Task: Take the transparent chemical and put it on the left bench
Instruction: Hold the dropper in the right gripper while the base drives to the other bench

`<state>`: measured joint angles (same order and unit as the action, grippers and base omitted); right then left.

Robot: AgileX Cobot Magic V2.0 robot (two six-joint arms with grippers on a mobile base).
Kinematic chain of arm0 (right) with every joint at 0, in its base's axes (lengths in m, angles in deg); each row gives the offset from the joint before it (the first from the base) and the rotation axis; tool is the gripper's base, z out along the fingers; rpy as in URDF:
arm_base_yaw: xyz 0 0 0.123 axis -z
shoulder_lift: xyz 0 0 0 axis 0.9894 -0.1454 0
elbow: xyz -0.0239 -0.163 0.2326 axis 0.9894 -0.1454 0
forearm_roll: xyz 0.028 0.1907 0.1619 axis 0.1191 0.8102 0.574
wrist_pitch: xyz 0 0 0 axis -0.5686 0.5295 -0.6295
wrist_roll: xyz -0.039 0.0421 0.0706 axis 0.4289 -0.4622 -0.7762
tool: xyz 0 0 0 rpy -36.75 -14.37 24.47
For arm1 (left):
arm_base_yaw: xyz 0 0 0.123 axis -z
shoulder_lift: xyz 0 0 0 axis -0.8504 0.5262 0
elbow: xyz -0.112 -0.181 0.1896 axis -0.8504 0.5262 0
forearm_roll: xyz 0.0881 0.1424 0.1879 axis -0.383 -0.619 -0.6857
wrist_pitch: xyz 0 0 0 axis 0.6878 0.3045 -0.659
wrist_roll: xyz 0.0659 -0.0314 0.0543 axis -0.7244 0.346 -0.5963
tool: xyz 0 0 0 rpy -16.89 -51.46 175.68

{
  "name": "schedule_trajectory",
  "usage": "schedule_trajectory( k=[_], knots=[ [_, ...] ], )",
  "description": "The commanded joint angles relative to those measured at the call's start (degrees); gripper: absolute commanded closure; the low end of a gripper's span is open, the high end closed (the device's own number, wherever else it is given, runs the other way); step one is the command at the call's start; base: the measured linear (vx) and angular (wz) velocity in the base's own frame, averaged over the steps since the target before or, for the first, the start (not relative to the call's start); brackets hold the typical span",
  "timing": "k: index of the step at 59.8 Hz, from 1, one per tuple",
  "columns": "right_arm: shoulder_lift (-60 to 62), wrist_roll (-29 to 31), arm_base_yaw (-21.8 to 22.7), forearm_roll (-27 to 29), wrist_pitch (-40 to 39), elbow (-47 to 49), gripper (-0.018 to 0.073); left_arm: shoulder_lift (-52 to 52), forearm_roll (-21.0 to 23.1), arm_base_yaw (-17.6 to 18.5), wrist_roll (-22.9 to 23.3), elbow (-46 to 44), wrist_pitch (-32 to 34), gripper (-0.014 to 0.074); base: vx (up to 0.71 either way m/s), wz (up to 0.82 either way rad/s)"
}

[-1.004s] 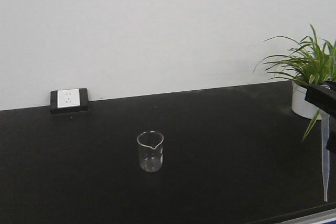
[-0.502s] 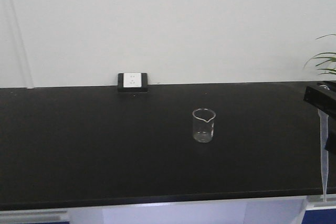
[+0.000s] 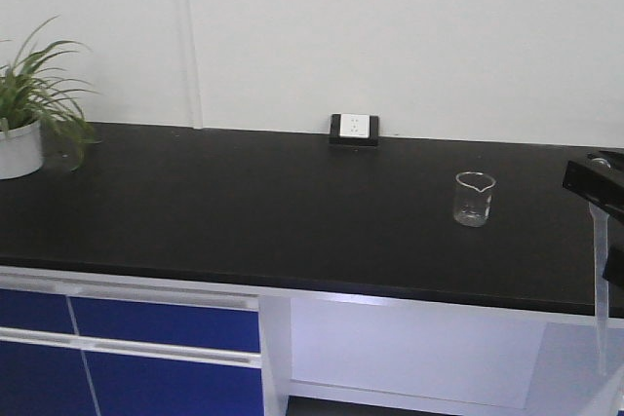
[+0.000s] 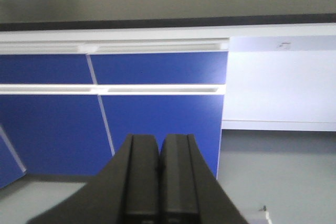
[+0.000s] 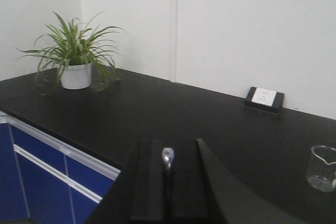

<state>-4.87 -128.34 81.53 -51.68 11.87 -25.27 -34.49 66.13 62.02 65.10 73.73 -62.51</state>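
In the front-facing view the scene has slid to the right within the last second. The glass beaker [image 3: 474, 199] and the wall socket [image 3: 354, 130], which stood left of the middle, now sit right of it. A potted plant [image 3: 29, 104] has come in at the far left, and the blue drawers [image 3: 127, 323] under the black table [image 3: 244, 211] now show, so the base looks to be turning left and backing off. The right gripper [image 3: 597, 187] has kept its place at the right edge, with the transparent pipette [image 3: 601, 270] hanging tip-down from it, clear of the table and well apart from the beaker. In the left wrist view the left gripper [image 4: 159, 142] points at the drawer fronts and the floor; its fingers [image 4: 143, 182] are pressed together with nothing between them. In the right wrist view the right fingers [image 5: 149, 182] pinch the pipette, whose rounded top shows in the slot between them, and the beaker stands off to the right on the table. The pick therefore seems done and the carry under way. The left table with its bins is not in any view, so the turn probably has further to go before the pipette can be set down.
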Motion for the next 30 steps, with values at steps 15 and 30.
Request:
schedule_trajectory(
  k=[15, 30],
  knots=[
    [0.6, 0.0, 0.2, -0.5, 1.5, 1.4, 0.0562, -1.1, 0.0, 0.1, 0.4, 0.9, 4.5, 0.06, -0.36, 0.39],
    [0.6, 0.0, 0.2, -0.5, 1.5, 1.4, 0.0562, -1.1, 0.0, 0.1, 0.4, 0.9, 4.5, 0.06, -0.33, 0.6]
  ],
)
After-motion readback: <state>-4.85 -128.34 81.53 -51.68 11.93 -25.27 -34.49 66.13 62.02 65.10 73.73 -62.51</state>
